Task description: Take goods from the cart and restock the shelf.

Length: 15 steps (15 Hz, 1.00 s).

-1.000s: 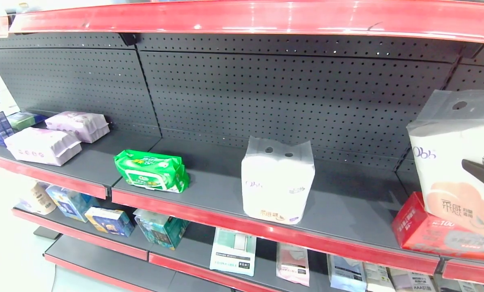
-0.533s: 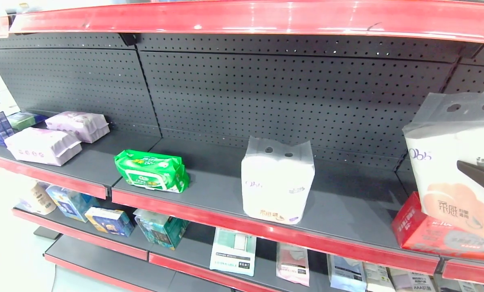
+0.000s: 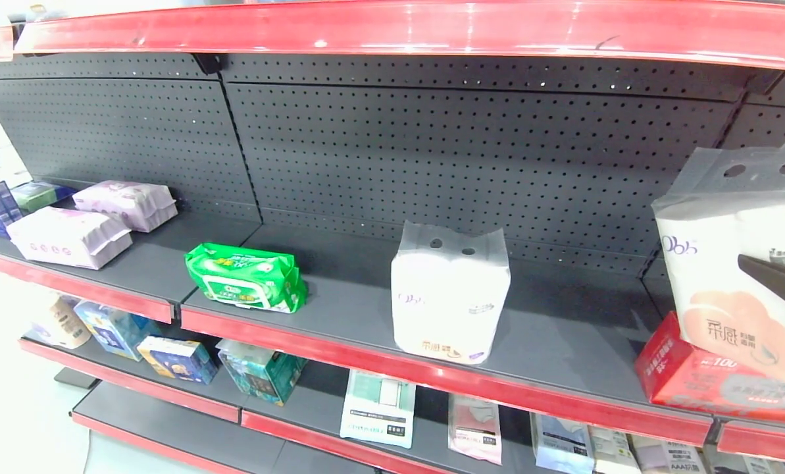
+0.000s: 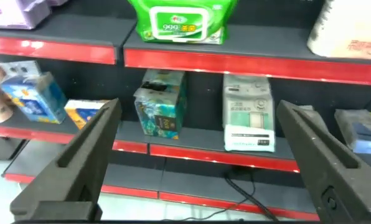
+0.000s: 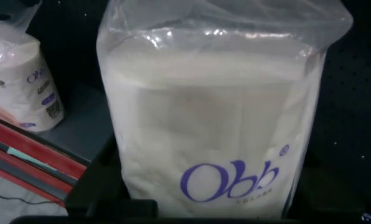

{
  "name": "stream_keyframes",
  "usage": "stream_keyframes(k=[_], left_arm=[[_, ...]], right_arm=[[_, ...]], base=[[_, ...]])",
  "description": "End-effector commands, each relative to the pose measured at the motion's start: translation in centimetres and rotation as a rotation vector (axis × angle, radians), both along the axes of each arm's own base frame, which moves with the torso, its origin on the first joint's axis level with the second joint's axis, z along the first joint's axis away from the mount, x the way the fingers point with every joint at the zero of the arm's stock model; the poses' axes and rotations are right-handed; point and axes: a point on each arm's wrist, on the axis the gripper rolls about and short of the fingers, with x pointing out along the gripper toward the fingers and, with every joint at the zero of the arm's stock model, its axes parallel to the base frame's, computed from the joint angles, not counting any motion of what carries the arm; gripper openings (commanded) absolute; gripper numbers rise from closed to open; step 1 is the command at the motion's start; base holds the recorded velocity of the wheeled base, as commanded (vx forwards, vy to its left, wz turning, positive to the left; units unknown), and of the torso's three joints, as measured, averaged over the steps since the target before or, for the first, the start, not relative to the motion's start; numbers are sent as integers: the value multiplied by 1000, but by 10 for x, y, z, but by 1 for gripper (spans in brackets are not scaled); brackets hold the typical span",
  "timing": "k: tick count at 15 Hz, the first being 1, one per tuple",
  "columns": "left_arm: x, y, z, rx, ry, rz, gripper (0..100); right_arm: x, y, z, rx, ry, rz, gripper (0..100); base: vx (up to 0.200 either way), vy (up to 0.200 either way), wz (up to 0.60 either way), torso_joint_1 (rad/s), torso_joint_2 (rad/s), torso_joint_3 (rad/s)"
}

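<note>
Shelf (image 3: 563, 329): dark boards with red front edges and a pegboard back; it stands ahead of both grippers.
Held pack (image 3: 728, 263): a white tissue pack in clear plastic, upright, clamped in the right gripper (image 5: 210, 199) at the shelf's right end. One dark finger (image 3: 777, 283) lies across its near face.
Right gripper: clenched on the held pack, with its fingers at the pack's lower sides.
Standing pack (image 3: 450, 299): a second white tissue pack, upright near the board's front edge. It is to the left of the right gripper and well apart from it.
Red box (image 3: 688, 375): lies flat on the board just below the held pack — I cannot tell whether they touch.
Wipes (image 3: 246, 276): a green pack lying flat, far left of the right gripper; it is ahead of the left gripper (image 4: 198, 109) on the board.
Purple packs (image 3: 70, 237): two of them, one behind the other, farther left of the right gripper than the wipes.
Left gripper: fingers spread wide with nothing between them — it is apart from the goods.
Teal box (image 4: 162, 102): on a lower board, ahead of the left gripper and seen between its fingers.
White packet (image 4: 248, 115): just beside the teal box on the same board.
</note>
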Motion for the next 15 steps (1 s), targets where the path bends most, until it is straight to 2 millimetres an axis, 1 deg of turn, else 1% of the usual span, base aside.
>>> stream_keyframes(k=[1,3,4,5,8,15], left_arm=[[-1,-1,0,2,-14,66,100],[-3,-1,0,3,-32,90,100],[-5,-2,-1,0,-63,138,100],[-6,-2,-1,-3,-72,149,100],[-8,-2,-2,-4,-101,136,100],[-8,-2,-2,-6,-101,136,100]], right_arm=[[7,0,-3,-3,2,2,0],[13,0,-2,-3,-10,2,0],[14,0,-2,-1,-13,2,0],[14,0,-3,-1,-9,2,0],[12,0,-11,-1,14,3,0],[9,-1,-13,16,20,-11,0]], base=[[0,0,0,0,0,0],[0,0,0,0,0,0],[0,0,0,0,0,0],[0,0,0,0,0,0],[0,0,0,0,0,0],[0,0,0,0,0,0]])
